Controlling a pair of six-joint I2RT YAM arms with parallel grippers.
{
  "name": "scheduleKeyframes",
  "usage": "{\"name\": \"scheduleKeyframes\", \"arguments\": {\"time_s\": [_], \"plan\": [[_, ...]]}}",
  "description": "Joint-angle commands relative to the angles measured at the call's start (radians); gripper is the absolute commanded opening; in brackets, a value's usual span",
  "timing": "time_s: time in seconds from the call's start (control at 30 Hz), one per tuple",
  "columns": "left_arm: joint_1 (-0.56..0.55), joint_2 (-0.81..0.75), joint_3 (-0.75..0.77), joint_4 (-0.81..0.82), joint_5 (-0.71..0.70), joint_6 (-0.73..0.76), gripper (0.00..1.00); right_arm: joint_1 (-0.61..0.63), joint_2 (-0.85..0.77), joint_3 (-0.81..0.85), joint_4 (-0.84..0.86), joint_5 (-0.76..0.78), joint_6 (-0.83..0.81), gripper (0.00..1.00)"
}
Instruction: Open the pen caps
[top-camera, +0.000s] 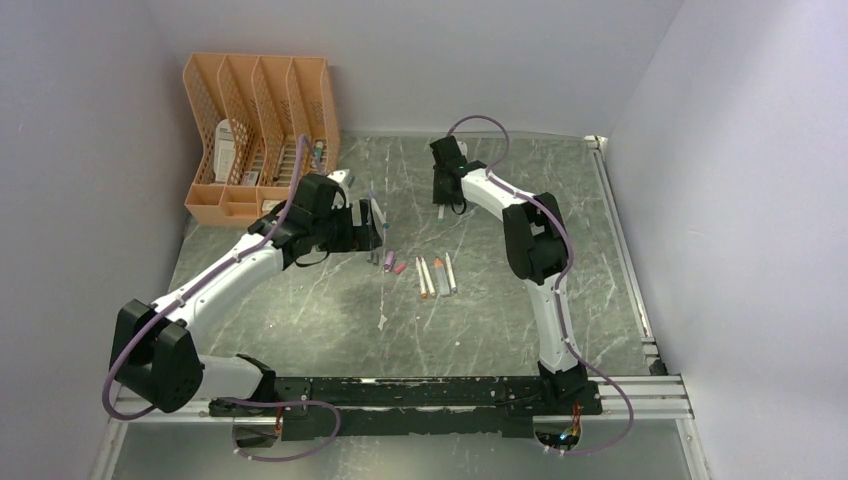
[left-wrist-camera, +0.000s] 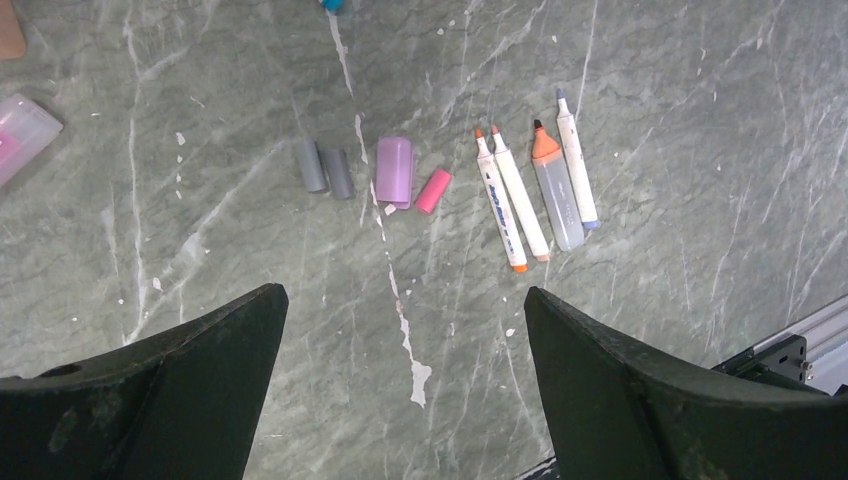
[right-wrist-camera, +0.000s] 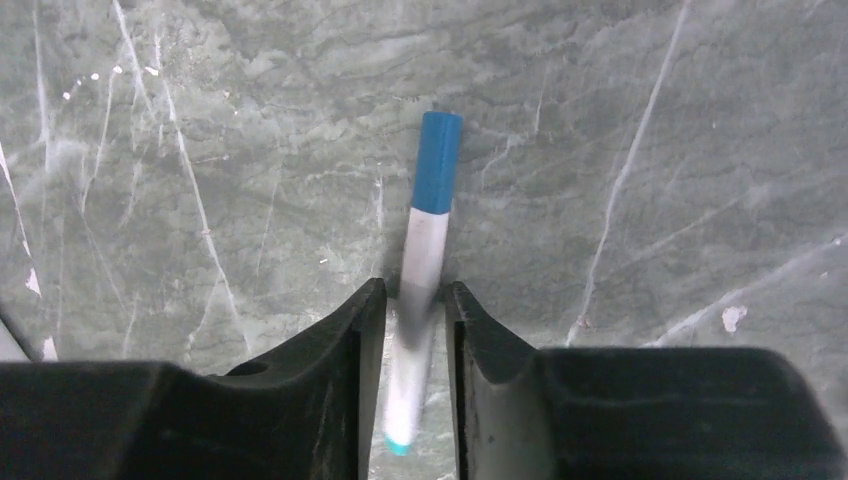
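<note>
My right gripper (right-wrist-camera: 416, 290) is closing around a white pen (right-wrist-camera: 424, 240) lying on the table at the back (top-camera: 441, 203). The pen's blue cap (right-wrist-camera: 437, 160) is on and sticks out past the fingertips; its teal end lies between the fingers. The pen looks blurred. My left gripper (left-wrist-camera: 402, 295) is open and empty above the table (top-camera: 362, 235). Loose caps lie ahead of it: two grey ones (left-wrist-camera: 311, 165), a purple one (left-wrist-camera: 394, 170) and a pink one (left-wrist-camera: 433, 191).
Several uncapped pens (left-wrist-camera: 540, 190) lie side by side right of the caps (top-camera: 436, 275). Another pen (top-camera: 378, 215) lies by the left gripper. An orange file organiser (top-camera: 262, 130) stands at the back left. A pink translucent object (left-wrist-camera: 20, 135) lies at the left.
</note>
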Motion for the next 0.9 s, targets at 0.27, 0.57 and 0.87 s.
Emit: {"name": "scheduleKeyframes", "arguments": {"time_s": [0.27, 0.57, 0.87], "plan": [[-0.006, -0.022, -0.036, 0.094, 0.144, -0.005, 1.00, 0.016, -0.169, -0.264, 0.085, -0.101, -0.047, 0.00], [-0.006, -0.067, -0.143, 0.392, 0.347, -0.175, 1.00, 0.013, -0.694, -0.649, 0.238, -0.359, -0.128, 0.00], [-0.022, -0.065, -0.286, 0.922, 0.421, -0.497, 1.00, 0.015, -1.128, -0.981, 0.361, -0.660, 0.016, 0.00]]}}
